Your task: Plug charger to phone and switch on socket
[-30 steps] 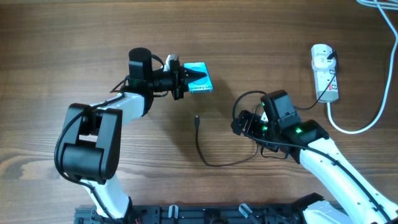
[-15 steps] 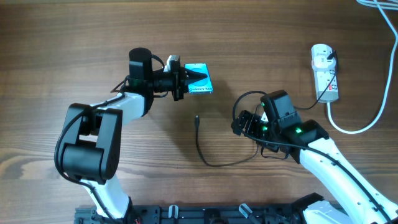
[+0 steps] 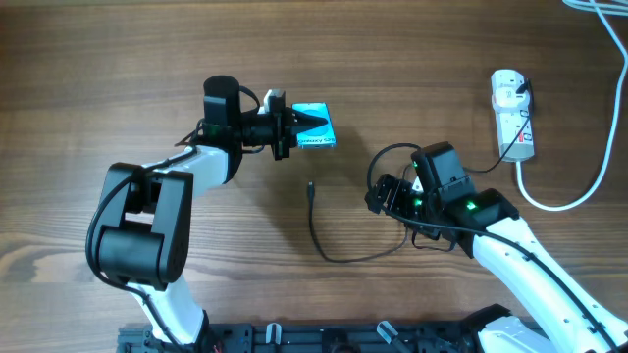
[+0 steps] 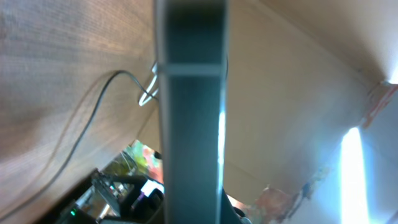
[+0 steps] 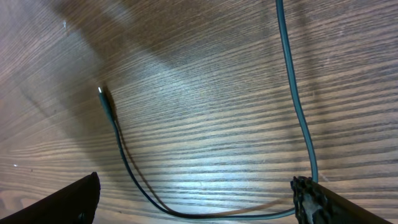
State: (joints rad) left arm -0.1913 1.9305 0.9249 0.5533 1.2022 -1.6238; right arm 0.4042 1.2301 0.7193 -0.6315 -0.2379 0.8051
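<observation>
Gripping the phone (image 3: 322, 136) at upper centre, the left hand (image 3: 312, 122) is clamped on it; the right hand (image 3: 386, 197) gapes wide, empty, over the charger (image 3: 339, 257) on the table (image 3: 98, 59); the socket (image 3: 512, 116) lies upper right.

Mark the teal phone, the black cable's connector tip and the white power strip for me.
teal-screened rectangular phone (image 3: 327, 128): overhead, screen's right part.
thin black charger cable's connector tip (image 5: 106, 102): right wrist, connector body.
white elongated power strip (image 3: 513, 127): overhead, mid casing.
</observation>
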